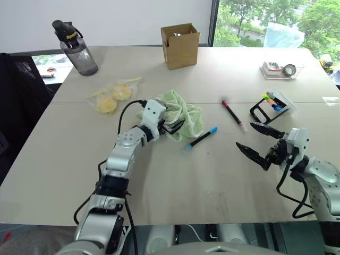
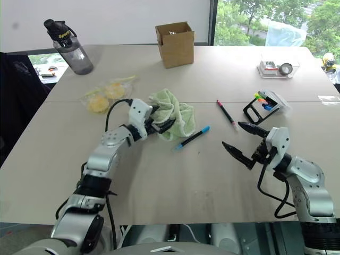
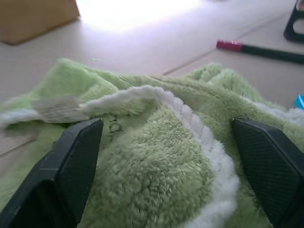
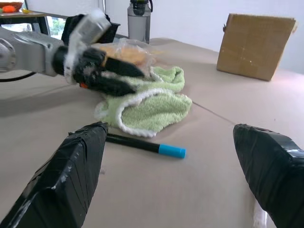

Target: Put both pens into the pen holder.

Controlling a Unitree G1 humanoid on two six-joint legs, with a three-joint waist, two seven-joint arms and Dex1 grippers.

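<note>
Bright daylight from the window (image 1: 276, 21) (glare overexposed); soft shadows.

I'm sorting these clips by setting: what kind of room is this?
Probably an office or meeting room: a wide pale table beside a large window onto trees, with a water bottle and a pen holder of markers.

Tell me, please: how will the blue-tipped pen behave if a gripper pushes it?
The blue-tipped pen looks slim and round, lying flat on the smooth table, so it would probably roll or slide. It seems stiff and light. The green towel at its dark end might stop it.
</note>
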